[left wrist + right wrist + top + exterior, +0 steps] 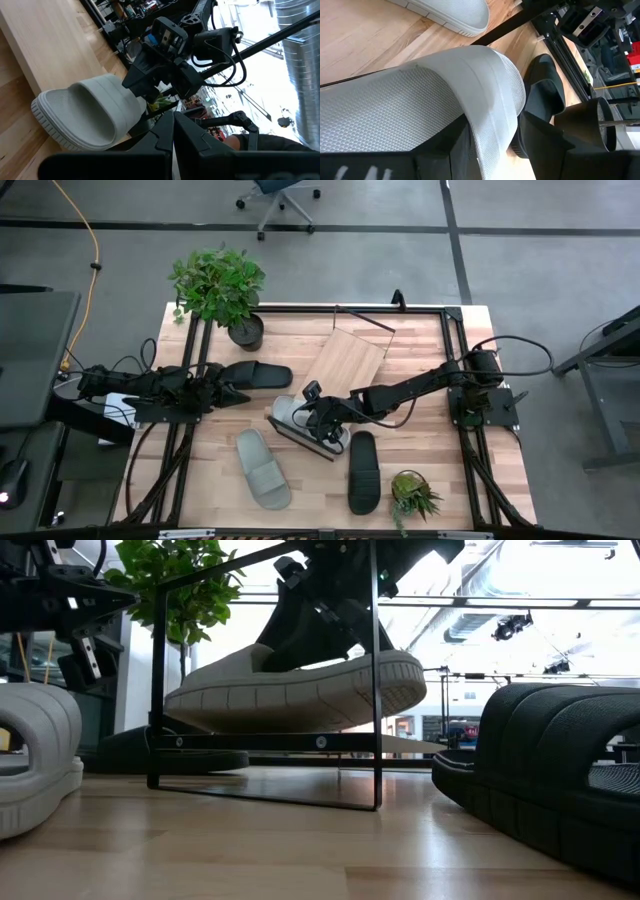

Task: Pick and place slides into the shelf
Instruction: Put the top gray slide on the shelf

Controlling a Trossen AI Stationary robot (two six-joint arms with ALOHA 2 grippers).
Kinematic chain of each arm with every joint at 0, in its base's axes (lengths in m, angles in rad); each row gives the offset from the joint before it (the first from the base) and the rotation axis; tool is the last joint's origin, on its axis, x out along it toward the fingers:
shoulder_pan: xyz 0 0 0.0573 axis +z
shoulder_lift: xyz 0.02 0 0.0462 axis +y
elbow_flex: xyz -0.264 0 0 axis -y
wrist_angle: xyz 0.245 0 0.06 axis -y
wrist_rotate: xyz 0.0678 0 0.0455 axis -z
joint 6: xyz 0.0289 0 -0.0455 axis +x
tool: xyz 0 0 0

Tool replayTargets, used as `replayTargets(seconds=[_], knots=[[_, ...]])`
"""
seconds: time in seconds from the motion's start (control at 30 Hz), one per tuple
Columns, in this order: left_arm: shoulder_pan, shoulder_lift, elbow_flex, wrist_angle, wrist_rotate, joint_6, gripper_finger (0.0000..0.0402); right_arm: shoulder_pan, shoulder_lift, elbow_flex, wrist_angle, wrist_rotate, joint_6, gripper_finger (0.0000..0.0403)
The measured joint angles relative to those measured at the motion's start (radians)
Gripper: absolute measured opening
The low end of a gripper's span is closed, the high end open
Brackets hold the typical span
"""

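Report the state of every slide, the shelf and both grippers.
held pale slide: gripped by its strap at the shelf's end
second pale slide: flat on the table, untouched
far black slide: flat, untouched
near black slide: flat, untouched
shelf: board mostly bare
right gripper: part open around held pale slide
left gripper: shut, empty

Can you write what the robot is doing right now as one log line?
right gripper: part open around grey slide, at shelf end | left gripper: shut, waiting by black slide

Four slides – one on shelf
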Motion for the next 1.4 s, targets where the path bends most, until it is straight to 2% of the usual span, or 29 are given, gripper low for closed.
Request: replayTargets(seconds=[0.57, 1.13, 1.4], knots=[[0.0, 0.0, 0.0, 0.0, 0.0, 0.0, 0.0001, -0.001, -0.006, 0.0, -0.016, -0.007, 0.011, 0.0161], [0.0, 0.0, 0.0, 0.0, 0.0, 0.0, 0.0001, -0.009, -0.01, 0.002, -0.041, -0.101, -0.018, 0.0161], [0.0, 0.0, 0.0, 0.0, 0.0, 0.0, 0.0001, -0.037, -0.01, 0.081, -0.137, -0.161, -0.015, 0.0161]])
